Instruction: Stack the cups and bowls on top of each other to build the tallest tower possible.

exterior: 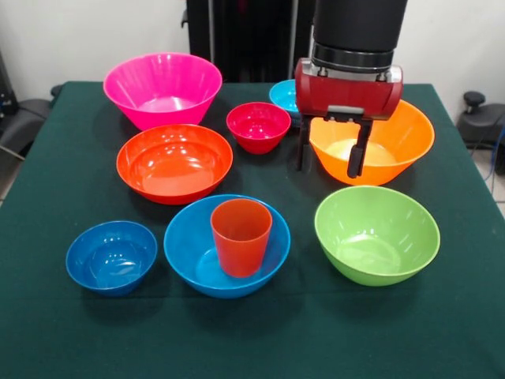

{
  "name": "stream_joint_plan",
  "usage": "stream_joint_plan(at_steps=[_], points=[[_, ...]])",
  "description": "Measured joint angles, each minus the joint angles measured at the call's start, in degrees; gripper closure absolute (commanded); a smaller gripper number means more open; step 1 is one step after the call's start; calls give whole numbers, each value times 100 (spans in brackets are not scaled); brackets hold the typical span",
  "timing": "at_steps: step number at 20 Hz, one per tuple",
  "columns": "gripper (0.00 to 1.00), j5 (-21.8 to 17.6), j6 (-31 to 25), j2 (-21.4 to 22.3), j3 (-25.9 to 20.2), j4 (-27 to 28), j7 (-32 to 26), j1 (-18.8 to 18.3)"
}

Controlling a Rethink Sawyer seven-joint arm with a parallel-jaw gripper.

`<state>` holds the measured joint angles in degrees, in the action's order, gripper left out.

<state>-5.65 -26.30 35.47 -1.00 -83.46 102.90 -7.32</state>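
Note:
An orange-red cup (241, 236) stands upright inside the sky-blue bowl (226, 246) at the front middle. The red-orange bowl (174, 163) sits behind it to the left, the large pink bowl (162, 89) farther back. The magenta-red bowl (258, 126) and a cyan bowl (282, 96) are at the back middle. The orange bowl (372, 142) sits at the right. My gripper (331, 158) is open and empty, its fingers (357, 154) hanging well above the table. The lime green bowl (376, 234) is front right, the dark blue bowl (111, 257) front left. The purple cup is out of view.
The table is covered with a dark green cloth (252, 332). The black robot pedestal (245, 35) stands at the far edge. Dark objects sit off the table at the left (20, 118) and right (481, 118).

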Motion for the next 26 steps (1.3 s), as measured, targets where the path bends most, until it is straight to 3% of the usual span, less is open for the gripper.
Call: stream_joint_plan(at_steps=[26], points=[[0,1,205,-520,63,2,11,55]])
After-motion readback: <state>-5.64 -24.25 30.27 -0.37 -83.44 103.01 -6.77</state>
